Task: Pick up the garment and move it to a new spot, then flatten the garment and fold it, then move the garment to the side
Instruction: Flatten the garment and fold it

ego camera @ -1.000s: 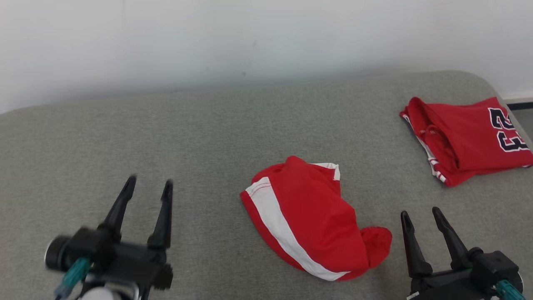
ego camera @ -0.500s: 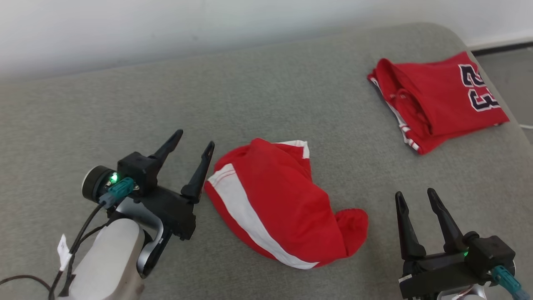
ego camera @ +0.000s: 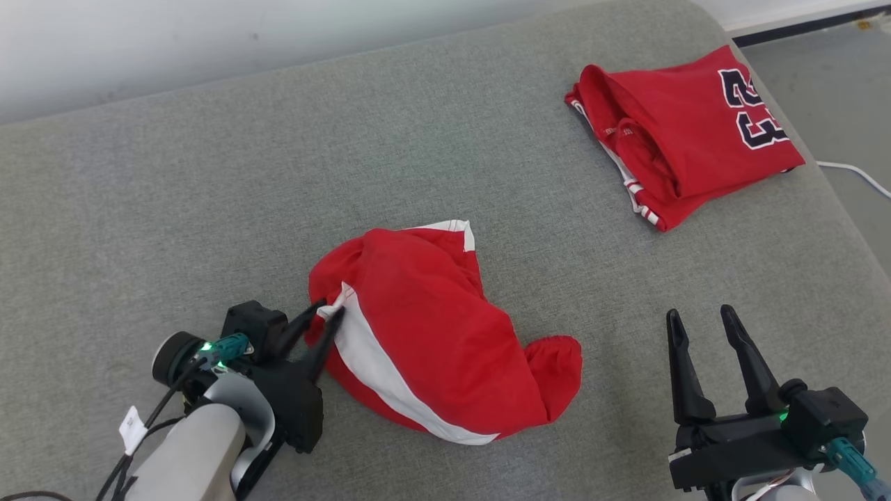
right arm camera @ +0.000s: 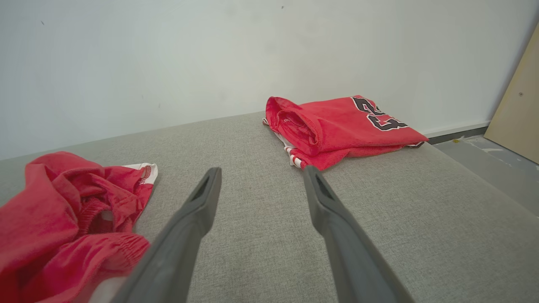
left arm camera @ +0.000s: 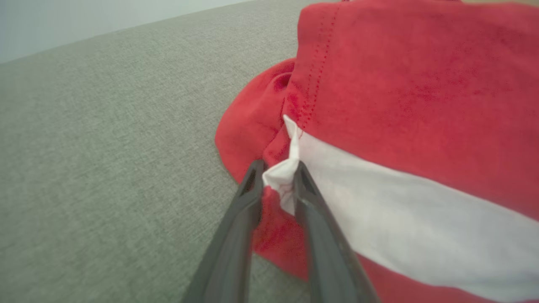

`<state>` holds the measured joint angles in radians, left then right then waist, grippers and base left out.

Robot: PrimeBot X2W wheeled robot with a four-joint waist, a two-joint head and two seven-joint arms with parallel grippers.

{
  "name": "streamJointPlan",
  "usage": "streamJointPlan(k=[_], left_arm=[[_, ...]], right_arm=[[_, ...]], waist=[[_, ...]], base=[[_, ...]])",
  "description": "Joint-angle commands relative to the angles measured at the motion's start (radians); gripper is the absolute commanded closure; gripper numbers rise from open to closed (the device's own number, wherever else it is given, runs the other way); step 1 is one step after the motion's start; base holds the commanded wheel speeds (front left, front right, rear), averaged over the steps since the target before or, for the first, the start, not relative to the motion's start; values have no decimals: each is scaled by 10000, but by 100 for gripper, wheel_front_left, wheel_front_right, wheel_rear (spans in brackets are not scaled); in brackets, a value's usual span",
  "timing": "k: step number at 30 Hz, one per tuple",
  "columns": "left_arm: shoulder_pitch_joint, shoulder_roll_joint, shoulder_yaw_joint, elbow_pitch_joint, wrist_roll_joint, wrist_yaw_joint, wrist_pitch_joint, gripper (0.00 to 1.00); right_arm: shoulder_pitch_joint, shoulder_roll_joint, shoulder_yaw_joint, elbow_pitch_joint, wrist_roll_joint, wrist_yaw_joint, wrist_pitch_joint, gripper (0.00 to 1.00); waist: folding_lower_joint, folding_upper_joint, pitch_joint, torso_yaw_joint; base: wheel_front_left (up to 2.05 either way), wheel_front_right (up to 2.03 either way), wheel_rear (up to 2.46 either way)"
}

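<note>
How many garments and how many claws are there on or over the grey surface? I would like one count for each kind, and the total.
Garments: 2, the crumpled red garment with a white stripe and the folded red garment with a number
Claws: 2, the left claw and the right claw
Total: 4

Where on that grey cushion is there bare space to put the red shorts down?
The widest bare stretch is the far left of the grey cushion, between the wall and the crumpled shorts. A narrower strip lies between the shorts and the folded jersey. Crowded: the near edge, by the left gripper and right gripper.
</note>
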<state>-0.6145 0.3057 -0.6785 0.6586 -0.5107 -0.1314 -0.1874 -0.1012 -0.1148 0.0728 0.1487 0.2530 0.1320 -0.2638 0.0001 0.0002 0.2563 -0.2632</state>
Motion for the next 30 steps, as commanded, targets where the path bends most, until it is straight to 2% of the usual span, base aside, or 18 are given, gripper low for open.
streamJointPlan(k=[1,6,14,18,19,21,24,27,28,29,30], left_arm=[[-167,88,-4,70,-143,20,-147,100],[-336,48,156,197,-236,55,-546,100],[530,219,1093,-754,-461,589,-766,100],[1958,325,1967,-2196,-467,1079,-778,100],[2896,343,2405,-2881,-426,1317,-771,100],[3822,304,2737,-3456,-341,1503,-772,100],[5009,90,3141,-3992,-432,1636,-773,100],[5763,-163,3259,-4048,-391,1540,-773,100],[5872,-222,3293,-4004,-332,1531,-774,66],[5926,-274,3334,-3990,-228,1526,-774,0],[5978,-375,3395,-3973,-188,1519,-775,0]], right_arm=[[60,16,-54,-38,-78,-28,-6,0],[243,-38,-197,-16,-108,-28,-6,0],[498,-167,-218,100,-125,-28,-7,0],[565,-219,-200,180,-112,-30,-6,0],[603,-245,-178,224,-110,-30,-6,0],[646,-258,-213,261,-90,-30,-6,0],[715,-298,-232,337,-59,-30,-6,0],[780,-323,-229,434,-36,-30,-6,0],[797,-327,-197,464,-40,-30,-6,0],[808,-327,-169,485,-39,-30,-6,0],[823,-336,-151,508,-38,-30,-6,0]], waist=[[-1,-2,-76,66],[-1,-2,-319,392],[-1,-2,-816,1292],[-1,-2,-1013,1778],[-1,-2,-1083,1973],[-1,-2,-1138,2150],[-1,-2,-1193,2366],[-1,-2,-1265,2541],[-1,-2,-1295,2583],[-1,-2,-1330,2623],[-1,-2,-1381,2661]], base=[[0,0,0],[0,0,0],[0,0,0],[0,0,0],[0,0,0],[0,0,0],[0,0,0],[0,0,0],[0,0,0],[0,0,0],[0,0,0]])
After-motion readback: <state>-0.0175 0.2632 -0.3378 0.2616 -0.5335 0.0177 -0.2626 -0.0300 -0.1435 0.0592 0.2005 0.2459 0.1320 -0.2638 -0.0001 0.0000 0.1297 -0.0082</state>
